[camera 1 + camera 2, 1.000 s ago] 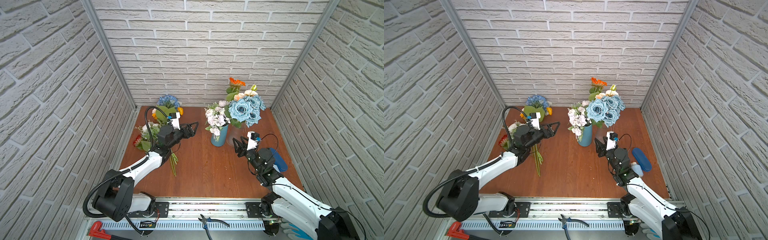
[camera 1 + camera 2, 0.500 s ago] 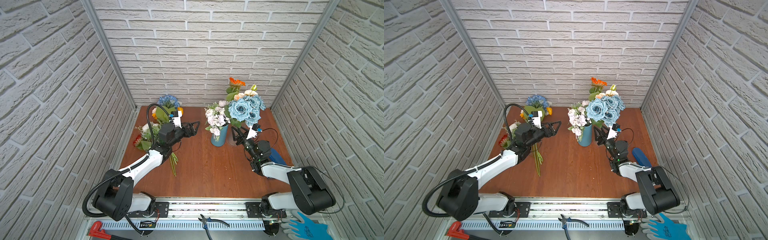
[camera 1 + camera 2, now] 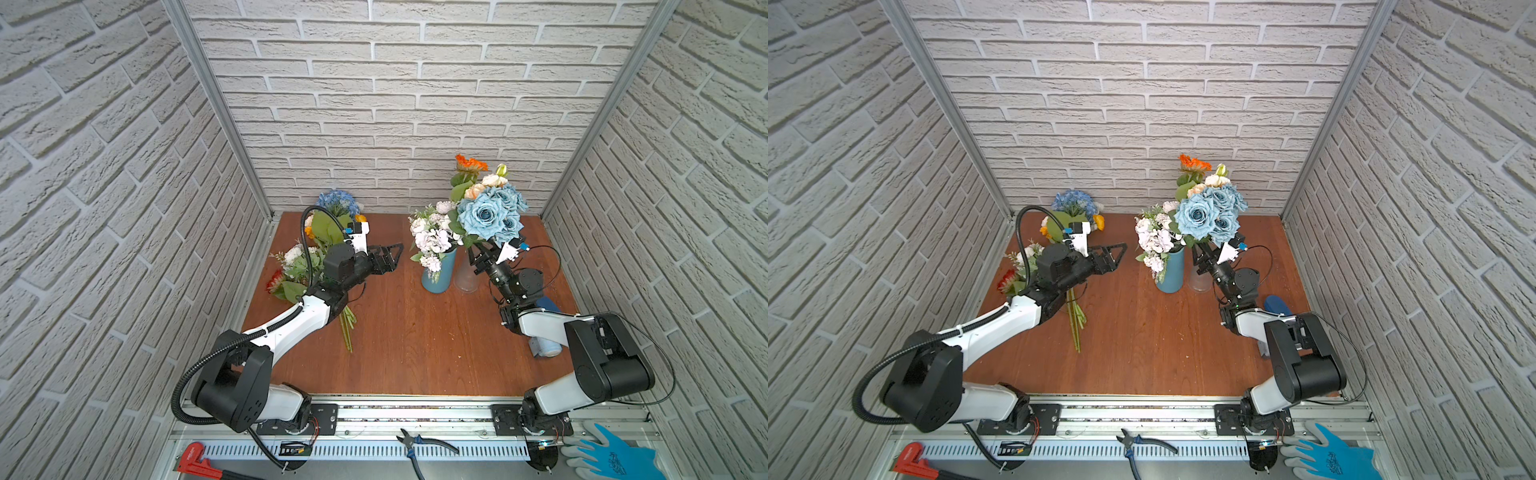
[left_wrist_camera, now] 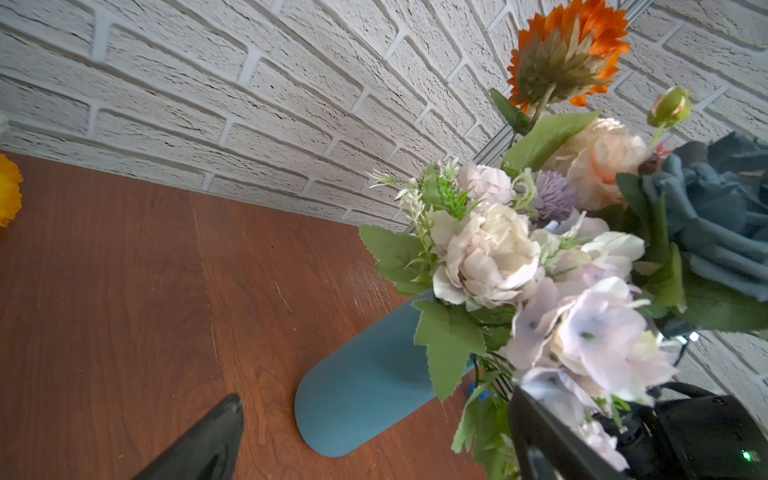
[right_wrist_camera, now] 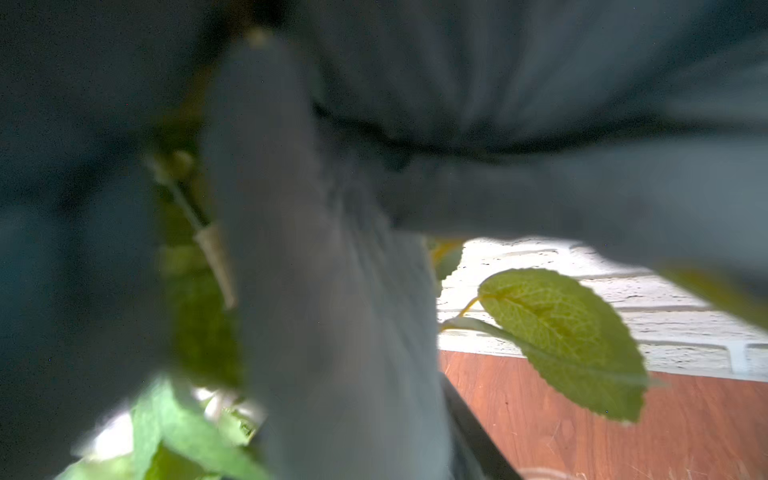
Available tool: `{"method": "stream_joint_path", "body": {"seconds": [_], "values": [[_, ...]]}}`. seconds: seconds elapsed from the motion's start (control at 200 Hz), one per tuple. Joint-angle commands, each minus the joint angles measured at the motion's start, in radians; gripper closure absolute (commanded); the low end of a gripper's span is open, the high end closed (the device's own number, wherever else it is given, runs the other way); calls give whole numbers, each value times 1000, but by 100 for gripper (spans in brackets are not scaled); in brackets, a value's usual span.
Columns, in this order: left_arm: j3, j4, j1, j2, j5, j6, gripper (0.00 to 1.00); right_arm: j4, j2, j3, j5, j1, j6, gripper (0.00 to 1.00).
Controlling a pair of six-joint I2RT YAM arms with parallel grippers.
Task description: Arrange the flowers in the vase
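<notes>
Right hand [image 3: 478, 257] has swung up from mid-tabletop and now sits tucked under the blue roses [image 3: 484, 216], right at the mouth of the clear vase [image 3: 464, 279]; left hand [image 3: 394, 258] has barely shifted. The right hand's jaws are about half open, not clamped on a stem: petals only partly hide them in both top views, and the right wrist view is mostly blurred grey-blue petal w/ one green leaf [image 5: 557, 336] in focus. Left hand hovers empty, jaws wide apart, above the loose flowers [image 3: 299, 262] lying at the left of the tabletop [image 3: 415, 353].

Risks, judged from here: clear vase stands just beside the blue vase [image 3: 436, 278], and both look top-heavy, so a sideways tug on the rose stems could tip one into the other. Pushing up thru the bunch could also dislodge the orange daisy [image 3: 469, 163] and peach bloom [image 4: 598, 162] above it. W/ the wrist cam smothered, you're steering near-blind.

Flowers: roses big and dense, daisy tallest behind; white and lilac blooms [image 3: 432, 239] crowd the blue vase. Loose lot incl. a blue hydrangea [image 3: 337, 201] near the back wall, long green stems [image 3: 347, 332] pointing toward the robot's base. Prob. about half arranged.
</notes>
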Motion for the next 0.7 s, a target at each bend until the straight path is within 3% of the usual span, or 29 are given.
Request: {"method": "stream_joint_path", "body": {"seconds": [0.0,0.085,0.225,0.415,0.695], "values": [[35,27,-7,0,-12,24,2,57,16,43,-51,-6,10,58],[34,25,-7,-2,-13,26,2,57,37,63,-83,-5,12,65],[34,22,-8,-6,-16,29,2,58,53,54,-96,-5,28,93],[32,17,-11,-12,-20,34,2,46,33,2,-89,8,-1,94],[39,24,-21,-6,-19,34,2,-203,-26,-18,-62,79,-174,94]]}}
